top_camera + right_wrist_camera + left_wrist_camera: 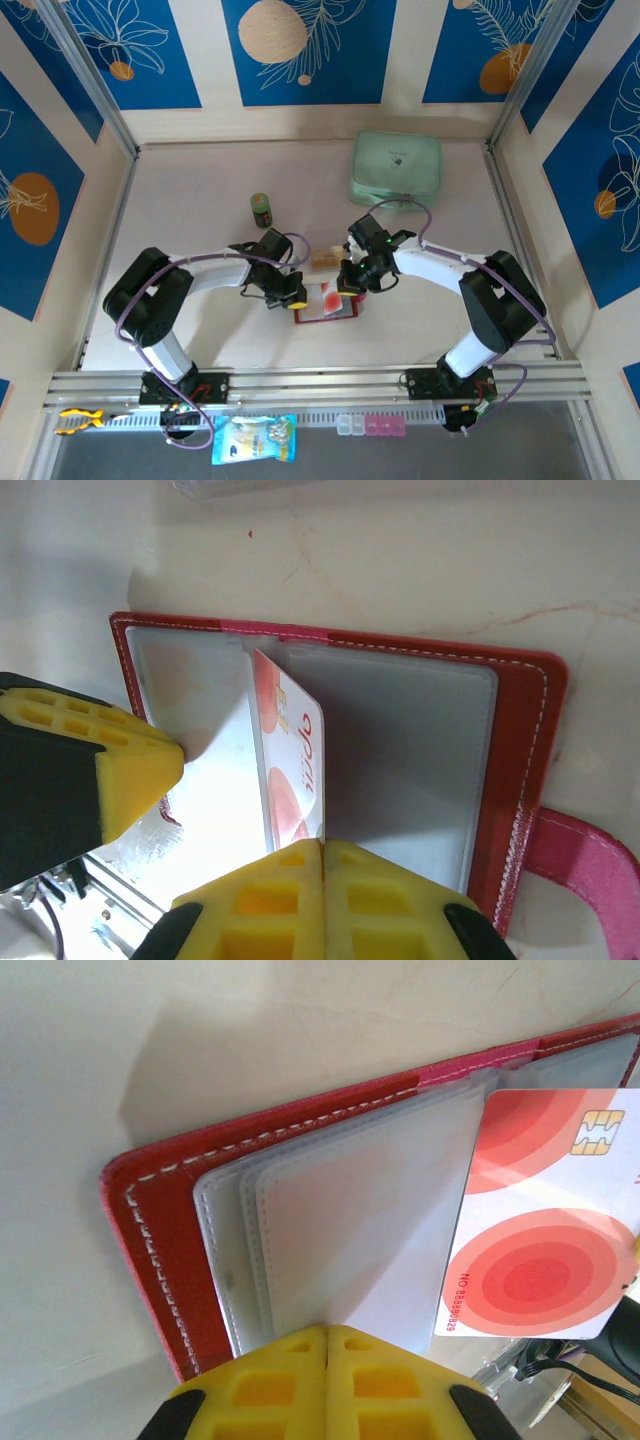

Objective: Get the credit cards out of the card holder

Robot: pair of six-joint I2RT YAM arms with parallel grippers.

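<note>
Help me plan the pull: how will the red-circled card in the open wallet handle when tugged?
The credit card likely stays stiff: its edges run straight among the bending clear sleeves. Its glossy face looks slippery. Thin and probably light, it may drag the red card holder along.

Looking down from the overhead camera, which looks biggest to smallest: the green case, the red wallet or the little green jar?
1. Mint-green zip case, clearly the largest.
2. Red card holder, lying open.
3. Small green jar, the smallest.
</note>
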